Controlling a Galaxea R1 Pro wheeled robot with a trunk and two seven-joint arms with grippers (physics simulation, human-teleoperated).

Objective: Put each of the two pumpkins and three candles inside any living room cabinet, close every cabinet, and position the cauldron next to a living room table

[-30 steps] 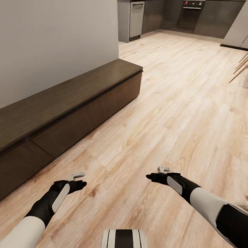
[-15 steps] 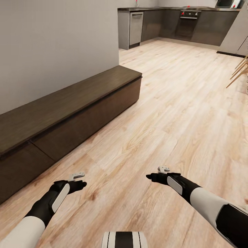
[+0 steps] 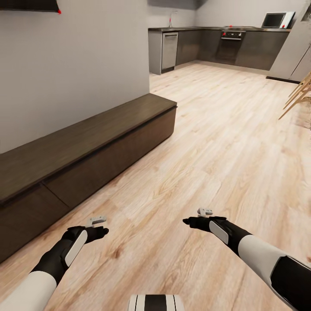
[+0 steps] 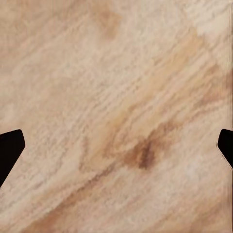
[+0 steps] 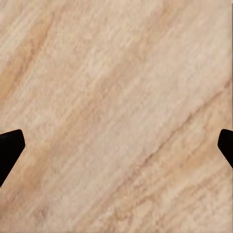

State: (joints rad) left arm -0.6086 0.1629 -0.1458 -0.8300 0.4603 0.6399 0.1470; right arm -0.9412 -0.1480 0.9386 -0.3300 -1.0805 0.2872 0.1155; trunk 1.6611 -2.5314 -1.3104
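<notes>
The long low dark-brown cabinet (image 3: pixel 86 151) runs along the grey wall at the left of the head view, its plain front panels closed. Pumpkins, candles, cauldron and coffee table are out of view. My left gripper (image 3: pixel 96 229) hangs low over the plank floor, a short way out from the cabinet's front. Its black fingertips (image 4: pixel 9 150) stand far apart in the left wrist view, with bare floor between them. My right gripper (image 3: pixel 192 221) is held level with it further right, open too, its fingertips (image 5: pixel 10 145) wide apart over wood planks.
Light wood floor (image 3: pixel 224 142) stretches ahead to a grey kitchen (image 3: pixel 224 43) with an oven and a dishwasher. Wooden chair legs (image 3: pixel 298 97) jut in at the right edge. A black TV corner (image 3: pixel 30 5) shows on the wall at top left.
The head view has tilted upward: the cabinet and kitchen sit lower in the picture and more of the far wall shows. Both arms hold the same pose.
</notes>
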